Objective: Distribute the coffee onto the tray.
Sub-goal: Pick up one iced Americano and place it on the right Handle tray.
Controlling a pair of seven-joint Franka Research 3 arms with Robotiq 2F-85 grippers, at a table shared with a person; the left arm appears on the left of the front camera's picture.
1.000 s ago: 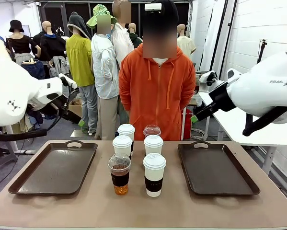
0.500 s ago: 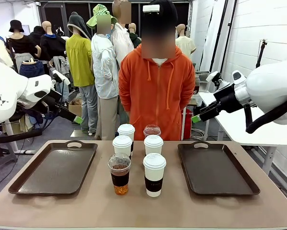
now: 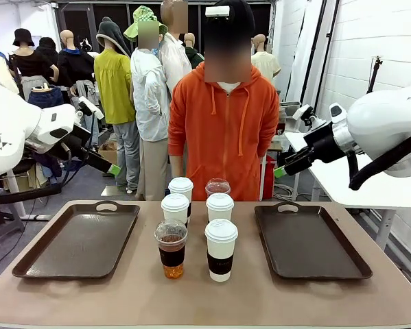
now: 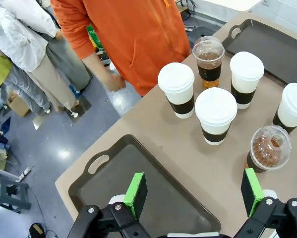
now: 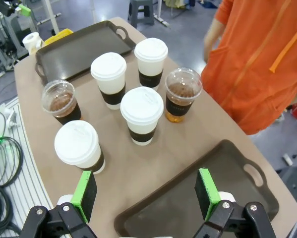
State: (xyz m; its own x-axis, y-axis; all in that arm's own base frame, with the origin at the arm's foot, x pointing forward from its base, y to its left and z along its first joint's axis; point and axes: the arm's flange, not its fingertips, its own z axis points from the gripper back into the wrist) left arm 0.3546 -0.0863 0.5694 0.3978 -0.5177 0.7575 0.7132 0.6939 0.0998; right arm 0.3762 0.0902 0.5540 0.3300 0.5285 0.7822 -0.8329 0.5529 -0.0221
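**Not started, everything left to do**

Six cups (image 3: 220, 207) stand clustered in the middle of the table (image 3: 191, 301), between left tray (image 3: 75, 243) and right tray (image 3: 308, 243), none on either. Your left end effector (image 4: 193, 193) and right end effector (image 5: 145, 193) hang wide open, holding nothing.

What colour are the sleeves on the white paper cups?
Black. The sleeves show best in the right wrist view.

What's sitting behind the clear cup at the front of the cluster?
A white lidded paper cup stands right behind the clear cup, with another white cup behind that. In the front view the clear cup's lid hides the nearer one's base.
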